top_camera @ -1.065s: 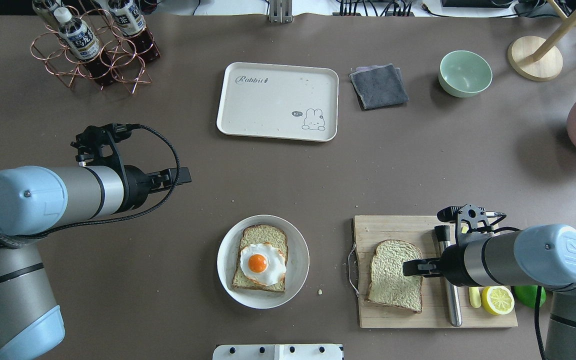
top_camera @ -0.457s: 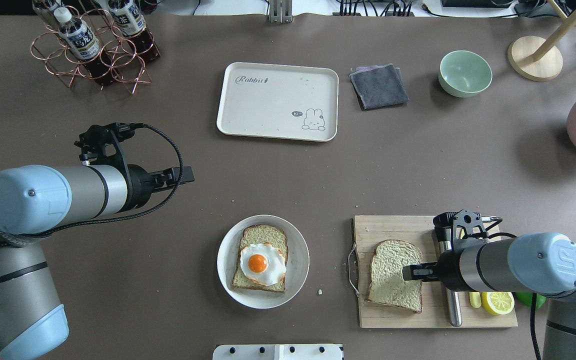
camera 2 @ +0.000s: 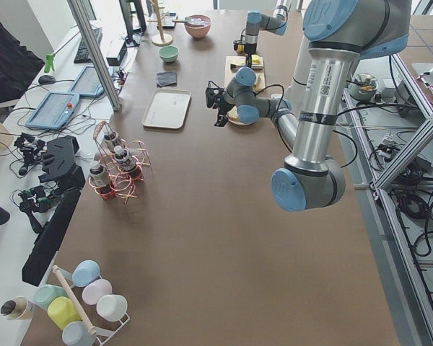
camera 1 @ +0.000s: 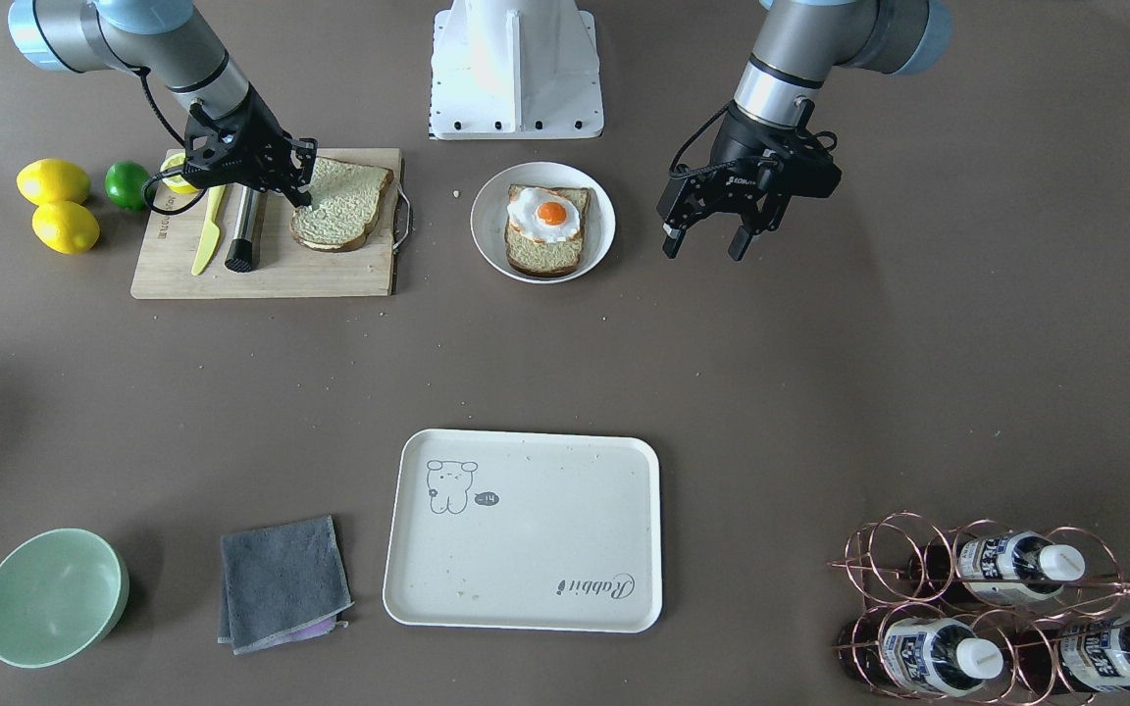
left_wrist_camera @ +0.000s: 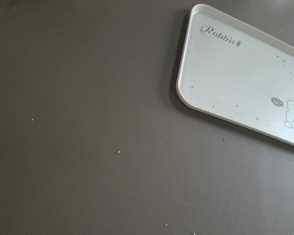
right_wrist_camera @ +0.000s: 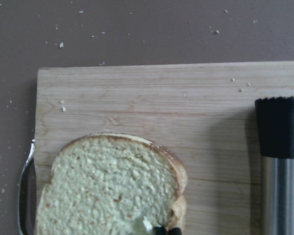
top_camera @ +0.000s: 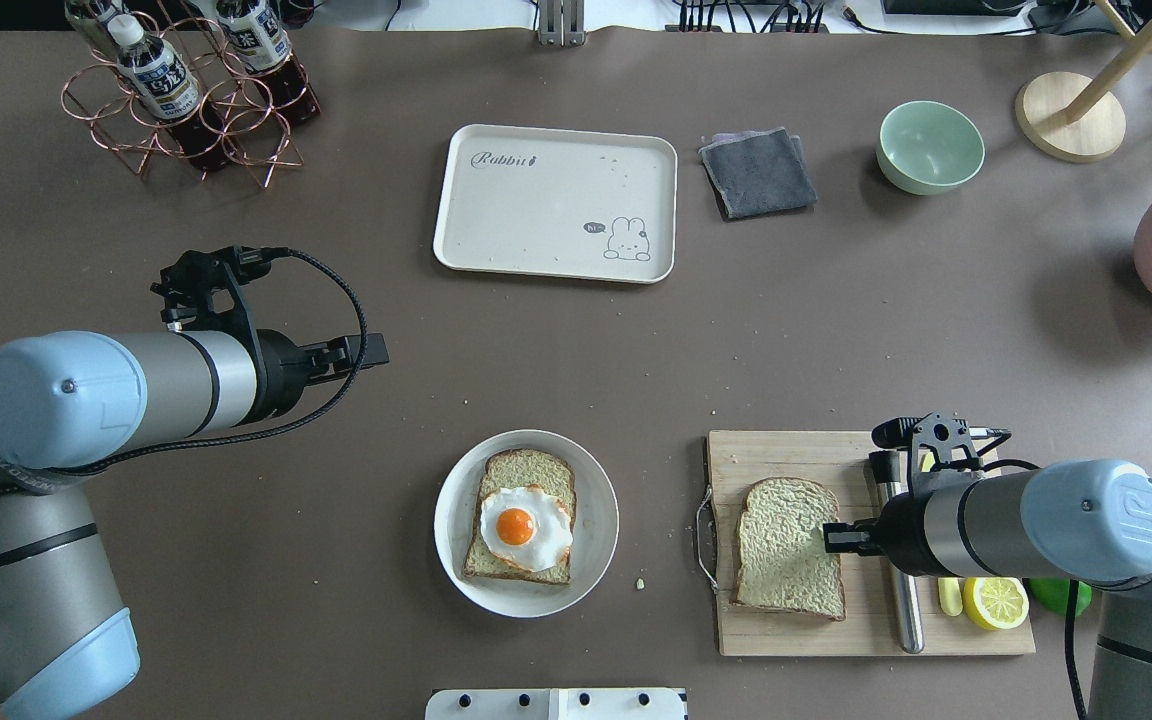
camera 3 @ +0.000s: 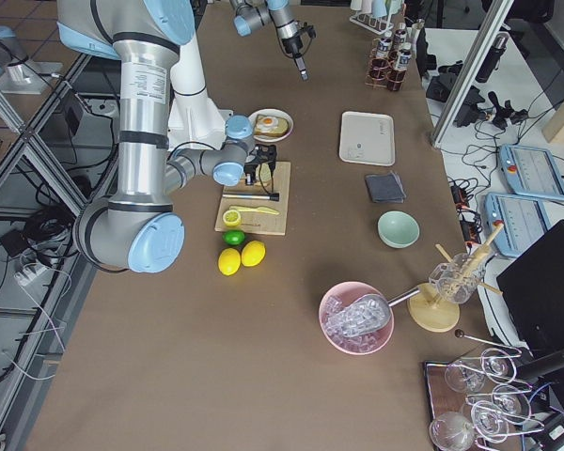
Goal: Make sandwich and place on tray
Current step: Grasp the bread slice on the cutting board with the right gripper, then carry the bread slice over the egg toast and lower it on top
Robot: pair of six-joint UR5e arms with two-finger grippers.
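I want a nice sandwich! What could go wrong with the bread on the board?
The right gripper meets the loose slice only at its edge, so it might flop or slip when lifted. The steel-handled tool lies close beside it and might get knocked. The egg only rests on the other slice; a rough landing could shift it.

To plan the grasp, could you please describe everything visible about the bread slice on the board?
The slice is pale greenish-tan with a brown crust and a rough, porous face, rounded at one end. It lies flat on the wooden board, whole and bare, at the end nearer the plate. The right tool is at its edge nearest the steel rod; whether it grips is unclear.
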